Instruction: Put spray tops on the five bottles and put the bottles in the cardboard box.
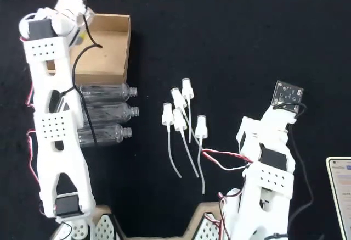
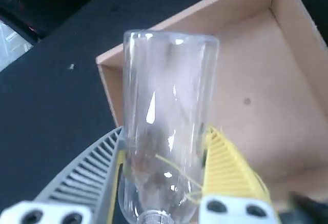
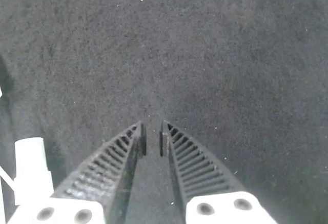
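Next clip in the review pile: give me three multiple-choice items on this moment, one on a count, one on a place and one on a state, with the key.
1. How many spray tops lie loose on the black table?
A. three
B. four
C. five

2. Where is the clear bottle that the left gripper holds?
A. over the cardboard box
B. among the spray tops
C. at the table's near edge

3. What state is the left gripper in?
A. open and empty
B. shut on the clear bottle
C. shut on a spray top

Key:
1 C: the high view shows five white tops in a loose cluster.
2 A: the left wrist view shows the box's wall and floor right behind the bottle.
3 B: both fingers press against the bottle's sides.
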